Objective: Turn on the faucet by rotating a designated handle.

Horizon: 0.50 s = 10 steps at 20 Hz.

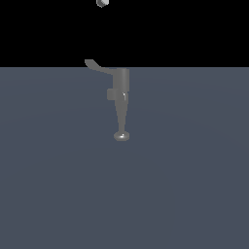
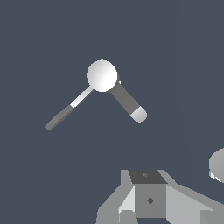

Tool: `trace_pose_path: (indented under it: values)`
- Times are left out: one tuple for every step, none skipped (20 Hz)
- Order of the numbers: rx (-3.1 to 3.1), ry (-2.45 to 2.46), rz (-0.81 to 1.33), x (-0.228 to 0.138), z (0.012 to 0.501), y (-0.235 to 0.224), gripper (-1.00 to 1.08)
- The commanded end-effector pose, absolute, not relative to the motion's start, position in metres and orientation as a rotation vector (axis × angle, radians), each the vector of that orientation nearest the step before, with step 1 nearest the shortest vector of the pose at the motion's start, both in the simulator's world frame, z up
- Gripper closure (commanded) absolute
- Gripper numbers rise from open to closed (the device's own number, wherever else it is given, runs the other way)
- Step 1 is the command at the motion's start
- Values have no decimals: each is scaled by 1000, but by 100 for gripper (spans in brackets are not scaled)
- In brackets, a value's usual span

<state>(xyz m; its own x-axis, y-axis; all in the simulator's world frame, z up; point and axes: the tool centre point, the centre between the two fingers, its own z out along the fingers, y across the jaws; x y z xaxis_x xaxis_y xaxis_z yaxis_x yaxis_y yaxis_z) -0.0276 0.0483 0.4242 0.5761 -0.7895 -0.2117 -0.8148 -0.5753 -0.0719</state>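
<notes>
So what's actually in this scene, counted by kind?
Faucets: 1, the grey faucet, with one spout and one handle
Robot end effectors: 1, the end effector, well apart from the faucet in the wrist view
Surfaces: 1, the blue-grey floor
Unidentified pale rounded shape at the wrist view's edge: 1
Total: 4
</notes>
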Motion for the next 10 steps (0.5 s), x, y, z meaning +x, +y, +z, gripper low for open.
trace_pose_path:
  values:
    - [-2599,1458,242,-13,414,51,108]
    - [-2581,1498,244,-8,410,53,108]
    - [-2564,1538,245,-3,406,54,108]
    - [-2546,1577,246,3,402,55,108]
    - [-2528,1616,246,8,398,57,108]
    - [-2509,1655,245,13,394,58,108]
    - [-2490,1694,243,19,389,59,108]
    - [-2471,1733,241,24,385,61,108]
    - [-2452,1771,237,29,381,62,108]
    - [-2432,1809,233,34,377,64,108]
